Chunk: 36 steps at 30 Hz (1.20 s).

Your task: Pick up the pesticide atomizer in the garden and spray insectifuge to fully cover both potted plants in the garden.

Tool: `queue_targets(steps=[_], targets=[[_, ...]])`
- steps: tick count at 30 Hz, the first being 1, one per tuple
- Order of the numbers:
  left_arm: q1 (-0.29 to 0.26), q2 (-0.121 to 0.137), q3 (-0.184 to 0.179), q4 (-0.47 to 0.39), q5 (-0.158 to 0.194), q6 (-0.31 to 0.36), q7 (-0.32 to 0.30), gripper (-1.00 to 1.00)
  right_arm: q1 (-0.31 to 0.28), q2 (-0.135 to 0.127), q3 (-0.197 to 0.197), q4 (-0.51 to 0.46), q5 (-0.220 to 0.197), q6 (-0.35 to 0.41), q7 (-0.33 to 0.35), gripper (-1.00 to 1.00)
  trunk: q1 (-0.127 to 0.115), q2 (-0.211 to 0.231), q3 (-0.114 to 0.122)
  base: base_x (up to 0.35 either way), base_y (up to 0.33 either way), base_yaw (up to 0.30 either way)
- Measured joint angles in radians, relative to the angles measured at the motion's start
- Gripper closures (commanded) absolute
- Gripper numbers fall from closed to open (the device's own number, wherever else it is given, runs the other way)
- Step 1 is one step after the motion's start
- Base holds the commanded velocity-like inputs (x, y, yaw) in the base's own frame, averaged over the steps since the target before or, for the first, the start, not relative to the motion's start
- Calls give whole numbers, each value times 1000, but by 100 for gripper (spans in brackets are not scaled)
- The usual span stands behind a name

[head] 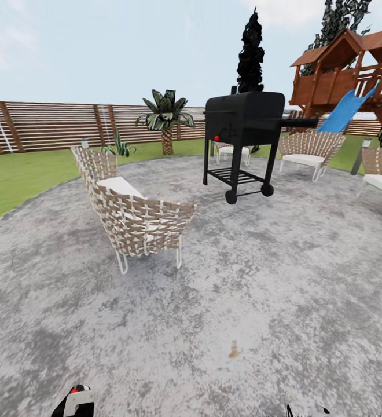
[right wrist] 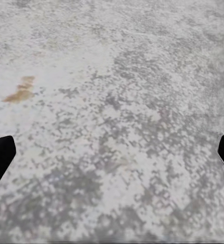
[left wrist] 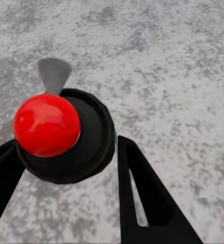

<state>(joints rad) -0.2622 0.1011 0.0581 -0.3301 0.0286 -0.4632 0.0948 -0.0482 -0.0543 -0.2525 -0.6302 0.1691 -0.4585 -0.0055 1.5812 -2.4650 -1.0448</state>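
Observation:
I stand on a grey stone patio in the garden, with green lawn and a brown slat fence beyond it. The pesticide atomizer is in my left gripper, and the potted plants are out of view. My left gripper hangs low at the head view's bottom edge. In the left wrist view its black fingers stand apart over the paving, with the atomizer's red ball on a round black part between them. My right gripper is open, its fingertips wide apart above bare stone.
A woven chair stands close ahead on the left. A black wheeled grill is farther ahead, with more woven chairs to its right. A palm, a striped-leaf plant and a wooden play tower with a blue slide stand behind.

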Motion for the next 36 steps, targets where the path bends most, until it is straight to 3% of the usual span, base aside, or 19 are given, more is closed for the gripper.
queue_targets(steps=[23, 36], targets=[[0, 0, 1, 0, 0, 0, 0, 100, 0, 0, -1, 7, 0, 1, 1, -100, -88, 161, 85, 0, 0, -291], [0, -1, 2, -1, 3, 0, 0, 100, 0, 0, 0, 4, -2, 2, 5, -100, -88, 161, 88, 0, 0, -291]])
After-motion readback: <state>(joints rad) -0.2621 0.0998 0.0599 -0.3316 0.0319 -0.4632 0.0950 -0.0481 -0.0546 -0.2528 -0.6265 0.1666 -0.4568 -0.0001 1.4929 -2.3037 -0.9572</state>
